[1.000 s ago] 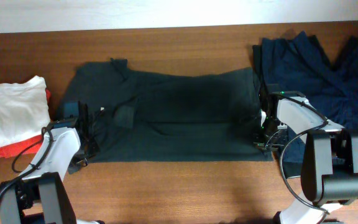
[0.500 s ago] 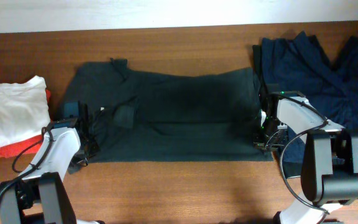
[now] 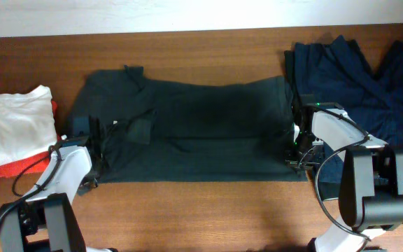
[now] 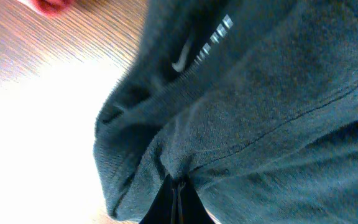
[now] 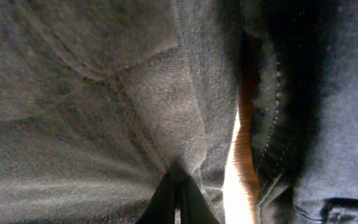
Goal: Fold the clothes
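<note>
At T-shirt ends, left gripper, right gripper clamped onto it; swoosh, lettering unreadable.

Both arms stretched forward and low, wrists angled down. The left hand and the right hand each had fingers pinched tight on the T-shirt.

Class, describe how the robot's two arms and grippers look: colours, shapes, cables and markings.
The left arm and right arm have smooth white rounded links joined to bulky black blocks nearer the base, with thin black cables looping beside them. The left gripper and right gripper end in slim, dark, tapering fingers. No lettering is visible.
</note>
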Controlling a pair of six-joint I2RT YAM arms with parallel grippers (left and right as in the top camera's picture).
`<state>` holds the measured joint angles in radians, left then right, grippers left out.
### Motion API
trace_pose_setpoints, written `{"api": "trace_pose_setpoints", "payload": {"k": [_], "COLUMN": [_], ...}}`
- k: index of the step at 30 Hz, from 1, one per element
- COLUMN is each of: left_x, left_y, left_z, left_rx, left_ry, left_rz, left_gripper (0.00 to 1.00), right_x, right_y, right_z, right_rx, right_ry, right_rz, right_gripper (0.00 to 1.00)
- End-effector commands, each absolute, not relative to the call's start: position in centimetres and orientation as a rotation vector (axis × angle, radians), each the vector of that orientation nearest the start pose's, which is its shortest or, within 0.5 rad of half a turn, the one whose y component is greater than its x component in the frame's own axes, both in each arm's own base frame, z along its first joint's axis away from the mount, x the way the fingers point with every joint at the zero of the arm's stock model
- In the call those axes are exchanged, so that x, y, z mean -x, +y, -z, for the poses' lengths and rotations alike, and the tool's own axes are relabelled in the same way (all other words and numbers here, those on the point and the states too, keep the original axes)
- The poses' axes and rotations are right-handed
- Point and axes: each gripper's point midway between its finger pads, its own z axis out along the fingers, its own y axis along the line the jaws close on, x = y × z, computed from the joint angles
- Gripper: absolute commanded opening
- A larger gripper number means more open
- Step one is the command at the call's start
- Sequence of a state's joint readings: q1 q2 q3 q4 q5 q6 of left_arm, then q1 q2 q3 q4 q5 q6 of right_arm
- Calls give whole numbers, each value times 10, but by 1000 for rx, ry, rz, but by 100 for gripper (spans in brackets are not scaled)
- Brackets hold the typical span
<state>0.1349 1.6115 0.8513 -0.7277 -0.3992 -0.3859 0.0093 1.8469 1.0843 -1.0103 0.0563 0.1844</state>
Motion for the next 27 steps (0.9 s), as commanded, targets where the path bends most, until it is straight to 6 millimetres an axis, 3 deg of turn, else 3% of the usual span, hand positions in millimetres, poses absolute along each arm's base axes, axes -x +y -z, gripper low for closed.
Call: {"api": "trace_pose_setpoints", "payload": {"k": [1, 3, 7, 9, 11, 12, 14, 16, 18, 20, 22, 27], "left_x": [-273, -278, -272, -268, -266, -265, -267, -277, -281, -283, -273, -239], "left_y": [138, 154, 170, 179, 185, 186, 186, 177, 165, 139, 116, 90], "left_z": [-54, -65, -68, -68, -68, -68, -69, -69, -74, -76, -75, -57], "left_rx": [826, 866, 941, 987, 1016, 1025, 1030, 957, 949, 939, 930, 970], "left_ry": [2690, 2623, 2592, 2577, 2566, 2564, 2564, 2624, 2673, 2750, 2827, 2962], "left_rz": [-792, -851, -871, -877, -874, -875, -851, -754, -641, -418, -275, -293], "left_gripper": [1, 1, 1, 12, 18, 27, 61, 71, 71, 71, 71, 64], "right_x": [-257, -257, -257, -257, -257, -257, -257, -257, -257, -257, -258, -258], "right_y": [-13, -13, -13, -13, -13, -13, -13, -13, -13, -13, -13, -13], "right_z": [1, 1, 1, 2, 1, 1, 2, 2, 1, 2, 2, 2], "right_rx": [-283, -283, -283, -283, -283, -283, -283, -283, -283, -283, -283, -283], "right_ry": [3335, 3335, 3335, 3334, 3334, 3335, 3334, 3334, 3335, 3334, 3331, 3332], "right_rz": [190, 190, 190, 190, 191, 191, 190, 190, 191, 190, 189, 189], "right_gripper": [4, 4, 4, 4, 4, 4, 4, 4, 4, 4, 4, 4]}}
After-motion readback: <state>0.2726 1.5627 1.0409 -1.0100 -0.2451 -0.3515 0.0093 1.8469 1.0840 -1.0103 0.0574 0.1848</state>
